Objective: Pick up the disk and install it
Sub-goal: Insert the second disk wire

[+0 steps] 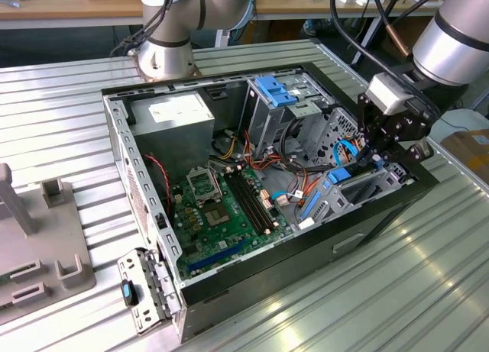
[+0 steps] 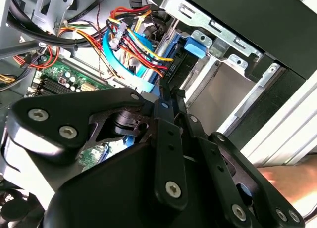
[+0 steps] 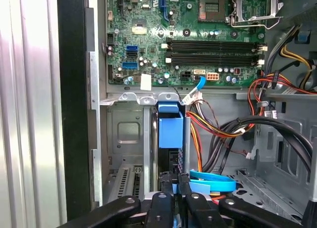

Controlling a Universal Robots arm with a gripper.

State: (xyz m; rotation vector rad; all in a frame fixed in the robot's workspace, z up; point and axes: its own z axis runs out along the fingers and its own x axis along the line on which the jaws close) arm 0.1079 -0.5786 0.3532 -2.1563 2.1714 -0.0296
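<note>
The disk, a drive in a bright blue carrier, stands on edge in the metal drive bay at the front corner of the open computer case. My gripper sits right over its end, the two black fingers drawn together on the blue carrier. In the exterior view the gripper hangs low inside the case at the exterior view's right, with the blue of the disk just beside it. In the second wrist view the fingertips meet at the blue edge among the cables.
Bundles of red, yellow and blue cables run close beside the bay. The green motherboard fills the case floor, with a power supply at the back. A lighter blue bracket sits in the upper bay. A grey fixture stands outside on the ribbed table.
</note>
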